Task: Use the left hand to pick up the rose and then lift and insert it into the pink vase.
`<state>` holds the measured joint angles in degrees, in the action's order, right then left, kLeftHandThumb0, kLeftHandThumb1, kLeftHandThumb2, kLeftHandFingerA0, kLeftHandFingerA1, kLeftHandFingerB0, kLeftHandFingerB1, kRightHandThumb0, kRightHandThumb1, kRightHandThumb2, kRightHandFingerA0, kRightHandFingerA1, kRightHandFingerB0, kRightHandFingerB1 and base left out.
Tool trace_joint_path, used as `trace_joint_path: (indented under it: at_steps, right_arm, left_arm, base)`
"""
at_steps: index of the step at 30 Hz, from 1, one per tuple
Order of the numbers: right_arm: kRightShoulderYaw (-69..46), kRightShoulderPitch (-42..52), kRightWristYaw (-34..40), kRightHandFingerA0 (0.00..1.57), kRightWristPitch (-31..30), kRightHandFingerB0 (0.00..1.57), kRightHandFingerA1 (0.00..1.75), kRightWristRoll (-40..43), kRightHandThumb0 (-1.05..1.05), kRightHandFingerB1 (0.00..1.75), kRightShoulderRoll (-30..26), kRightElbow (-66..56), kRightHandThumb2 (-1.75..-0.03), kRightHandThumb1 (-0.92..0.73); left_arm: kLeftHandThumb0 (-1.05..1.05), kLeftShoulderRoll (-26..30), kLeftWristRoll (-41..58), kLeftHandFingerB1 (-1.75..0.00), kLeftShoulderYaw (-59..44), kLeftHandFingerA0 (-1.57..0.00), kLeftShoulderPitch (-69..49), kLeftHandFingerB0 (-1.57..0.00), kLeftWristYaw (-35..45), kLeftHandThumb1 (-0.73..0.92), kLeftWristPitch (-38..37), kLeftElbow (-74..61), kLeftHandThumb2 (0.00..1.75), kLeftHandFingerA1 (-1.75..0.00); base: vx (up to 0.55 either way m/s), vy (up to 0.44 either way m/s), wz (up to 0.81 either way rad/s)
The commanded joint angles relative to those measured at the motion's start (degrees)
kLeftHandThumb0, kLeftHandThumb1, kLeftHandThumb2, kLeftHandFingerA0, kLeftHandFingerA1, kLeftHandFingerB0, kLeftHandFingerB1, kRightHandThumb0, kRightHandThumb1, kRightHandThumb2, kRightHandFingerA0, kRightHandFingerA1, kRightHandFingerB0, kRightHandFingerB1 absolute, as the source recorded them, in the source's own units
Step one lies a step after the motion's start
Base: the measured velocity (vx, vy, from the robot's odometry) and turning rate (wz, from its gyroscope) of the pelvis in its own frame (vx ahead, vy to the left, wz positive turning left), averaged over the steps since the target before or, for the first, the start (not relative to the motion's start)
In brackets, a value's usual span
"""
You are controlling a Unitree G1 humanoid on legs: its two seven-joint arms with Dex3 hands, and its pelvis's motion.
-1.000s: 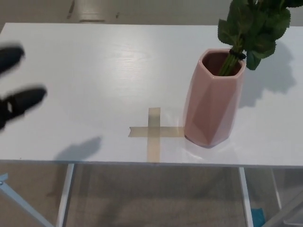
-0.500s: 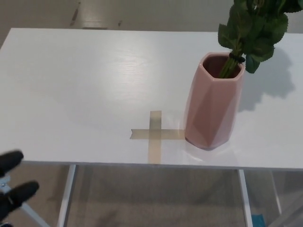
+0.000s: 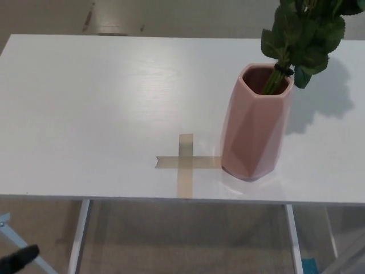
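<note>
Now the white table (image 3: pixel 102 103) fills most of the head view, its top bare except near the right side. On that side stands the pink vase (image 3: pixel 254 128), upright, with the rose (image 3: pixel 302 31) already in it: the green stems go down into the mouth and lean toward the right, and the leaves spread above the rim; the flower itself is cut off by the top edge of the picture. A cross of tan tape (image 3: pixel 183 162) lies flat on the tabletop just beside the base of the vase, on its left, one arm reaching the foot. Nothing lies between the tape and the table's front edge. Below the table, at the lower left corner, only a dark tip of the left hand (image 3: pixel 20 258) shows; whether its fingers are spread or closed I cannot tell. Half a second ago two fingers showed there, higher up, so the hand has dropped lower. The vase, rose and tape have not moved.
</note>
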<state>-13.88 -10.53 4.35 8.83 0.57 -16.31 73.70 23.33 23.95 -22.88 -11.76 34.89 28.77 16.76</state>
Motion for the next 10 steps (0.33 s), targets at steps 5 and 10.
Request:
trace_joint_path:
  at_steps: [5, 10]
  right_arm:
    - [-0.5, 2.3, 0.2, 0.67, -0.1, 0.55, 0.58, 0.7, -0.28, 0.52, 0.5, 0.5, -0.66, -0.50]
    - [-0.2, 2.2, 0.3, 0.70, -0.1, 0.57, 0.51, 0.4, -0.21, 0.46, 0.5, 0.6, -0.55, -0.54]
  left_arm:
    - [-0.65, 4.9, -21.8, -0.29, 14.8, -0.29, 9.0, -0.24, -15.3, 0.50, -29.2, 39.7, 0.56, -0.32]
    - [-0.68, 5.5, -21.3, -0.29, 15.7, -0.27, 10.0, -0.22, -16.1, 0.51, -30.3, 42.1, 0.57, -0.32]
  base:
    - [0.00, 0.000, 0.00]
    - [0.00, 0.000, 0.00]
